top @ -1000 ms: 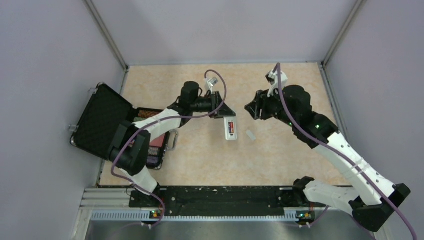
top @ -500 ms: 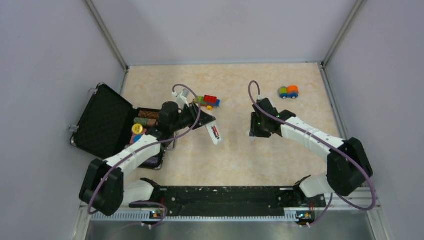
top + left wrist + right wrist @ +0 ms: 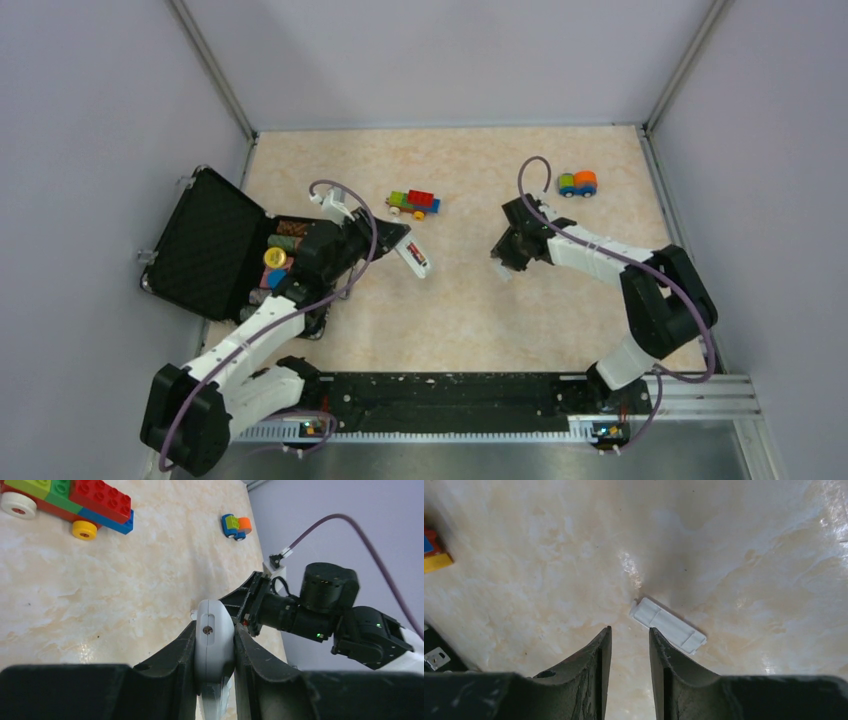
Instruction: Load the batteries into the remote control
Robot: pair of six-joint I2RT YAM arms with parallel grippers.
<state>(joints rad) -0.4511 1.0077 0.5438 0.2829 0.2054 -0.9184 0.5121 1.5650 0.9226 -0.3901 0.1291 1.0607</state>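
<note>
Clenching the remote control is the left hand; right hand gapes beside back cover.

The bench is glossy, marbled beige; the back cover ribbed matt white plastic; the remote control smooth white plastic; the brick car shiny plastic.

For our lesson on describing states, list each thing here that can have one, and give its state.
remote control: back cover off, gripped.
back cover: detached, lying flat.
case: lid open.
left gripper: jaws shut on remote control.
right gripper: jaws open, empty.
</note>
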